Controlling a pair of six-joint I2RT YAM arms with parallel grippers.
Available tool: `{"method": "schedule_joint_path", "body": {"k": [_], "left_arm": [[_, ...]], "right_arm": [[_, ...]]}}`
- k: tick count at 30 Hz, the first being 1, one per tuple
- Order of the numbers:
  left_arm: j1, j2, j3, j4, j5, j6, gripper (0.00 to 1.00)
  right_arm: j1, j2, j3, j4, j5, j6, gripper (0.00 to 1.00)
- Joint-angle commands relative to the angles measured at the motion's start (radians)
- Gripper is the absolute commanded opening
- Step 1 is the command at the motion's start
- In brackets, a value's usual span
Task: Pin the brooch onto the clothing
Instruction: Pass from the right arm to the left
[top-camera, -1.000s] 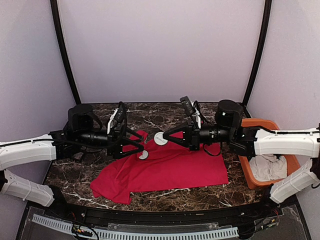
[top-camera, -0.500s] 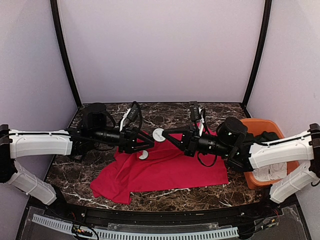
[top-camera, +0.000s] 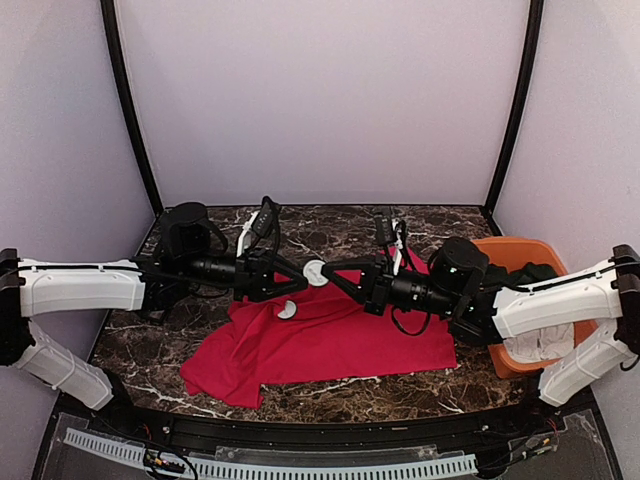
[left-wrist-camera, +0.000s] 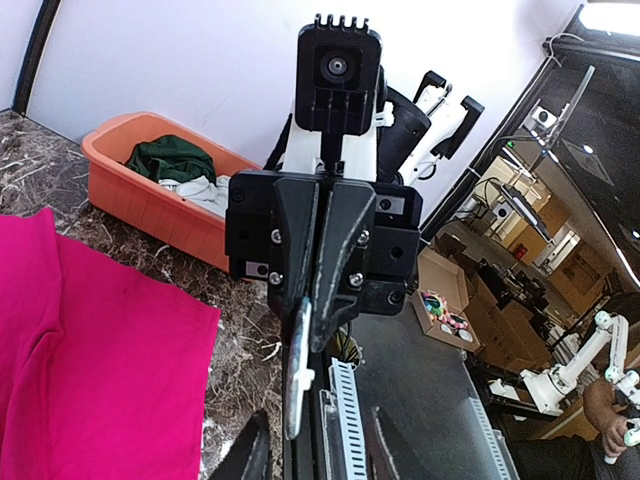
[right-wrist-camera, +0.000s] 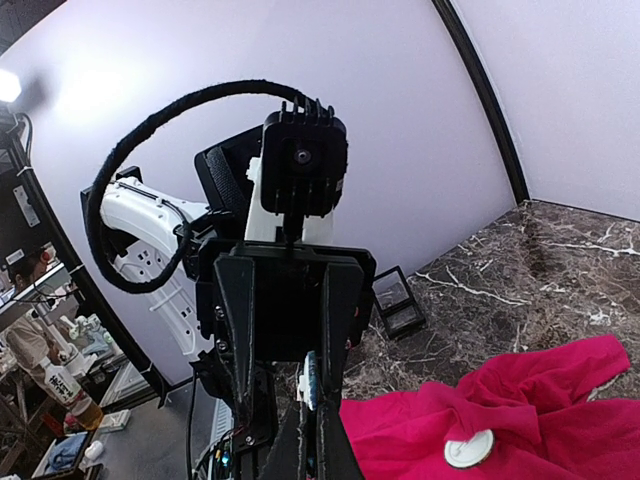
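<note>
The red clothing (top-camera: 330, 340) lies crumpled on the marble table (top-camera: 320, 225). My right gripper (top-camera: 326, 272) is shut on a round white brooch (top-camera: 316, 272), held above the shirt's far edge. In the left wrist view the brooch (left-wrist-camera: 295, 385) shows edge-on, below the right gripper's closed fingers (left-wrist-camera: 325, 250). My left gripper (left-wrist-camera: 312, 452) faces it, jaws apart on either side of the brooch, with gaps showing. From the right wrist view, my right gripper (right-wrist-camera: 318, 440) pinches the brooch (right-wrist-camera: 312, 380). A second white disc (right-wrist-camera: 468, 448) rests on the clothing (right-wrist-camera: 540, 420).
An orange basket (top-camera: 523, 248) stands at the table's right end. Seen from the left wrist, the basket (left-wrist-camera: 150, 205) holds a dark green garment (left-wrist-camera: 170, 160) and a white cloth (left-wrist-camera: 205, 195). A small black box (right-wrist-camera: 398, 300) sits on the marble behind the left arm.
Both arms have come together over the shirt's far edge. My left gripper's jaws have narrowed around the brooch, which the right gripper still holds.
</note>
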Motion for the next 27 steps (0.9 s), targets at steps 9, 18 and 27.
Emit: {"method": "schedule_joint_path", "body": {"k": [9,18,27], "left_arm": [[0.003,0.010,0.029,0.024,0.029,-0.012,0.11],[0.004,0.015,0.064,-0.083,0.042,0.035,0.01],[0.003,-0.084,0.181,-0.649,0.081,0.327,0.01]], "right_arm": [[0.012,0.027,0.018,0.032,-0.012,0.019,0.00],[0.013,0.026,0.063,-0.084,-0.082,-0.011,0.15],[-0.052,-0.129,0.170,-0.576,-0.261,-0.195,0.53]]}}
